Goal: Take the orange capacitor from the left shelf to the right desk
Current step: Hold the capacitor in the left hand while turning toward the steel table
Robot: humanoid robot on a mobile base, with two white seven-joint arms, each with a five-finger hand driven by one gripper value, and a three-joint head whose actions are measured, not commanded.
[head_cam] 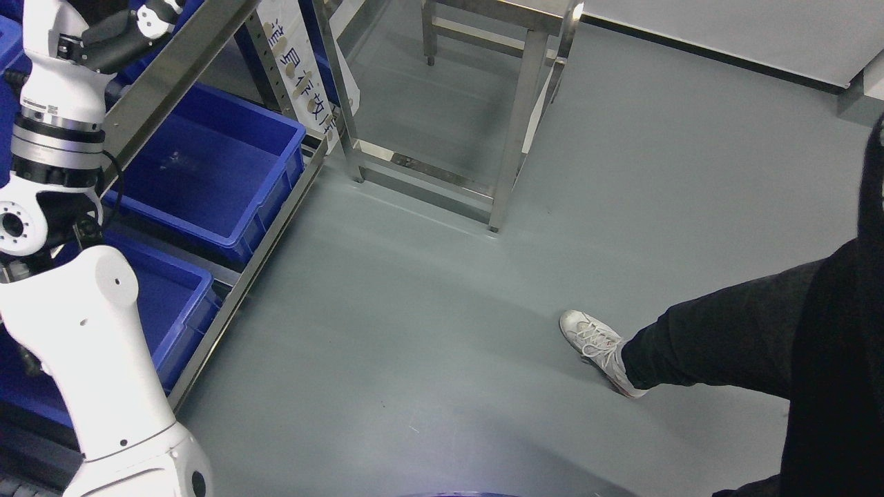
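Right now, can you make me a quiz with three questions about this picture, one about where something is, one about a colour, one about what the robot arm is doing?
1. Where is the person's shoe?
A. on the floor
B. in a bin
C. on the shelf

2. What colour are the bins?
A. red
B. blue
C. yellow

3. The left arm is:
A. lying on the floor
B. raised in front of the shelf
C. touching the shoe

Answers: 1 A, the shoe stands on grey floor. 2 B, both bins are blue. 3 B, the arm is raised in front of the shelf.
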